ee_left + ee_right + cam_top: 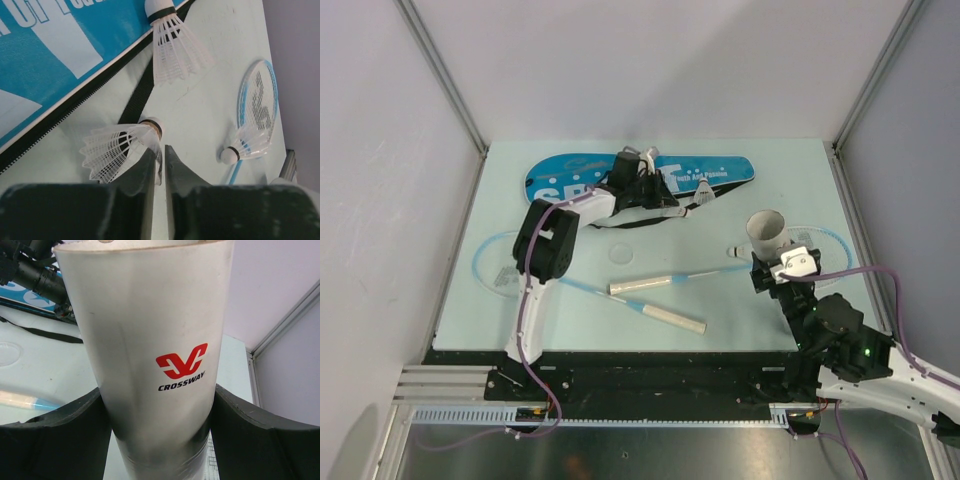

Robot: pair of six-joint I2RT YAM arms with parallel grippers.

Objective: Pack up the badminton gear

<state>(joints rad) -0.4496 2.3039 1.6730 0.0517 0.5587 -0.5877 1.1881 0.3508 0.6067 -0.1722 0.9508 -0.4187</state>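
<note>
The blue "SPORT" racket bag [570,180] lies at the back, its black strap [142,95] trailing on the table. My left gripper [162,150] is beside the bag, jaws nearly together and pinching the skirt edge of a white shuttlecock [115,150]. A second shuttlecock [172,47] lies by the bag's zip. A third [245,145] rests on a racket head [260,100]. Two rackets with white handles [645,285] [670,318] lie mid-table. My right gripper [157,405] holds the white cardboard tube [150,340] upright, with a finger against each side.
A clear round lid [622,252] lies flat on the table between the bag and the racket handles. The enclosure's walls and corner posts [840,150] bound the table. Purple cables run along both arms.
</note>
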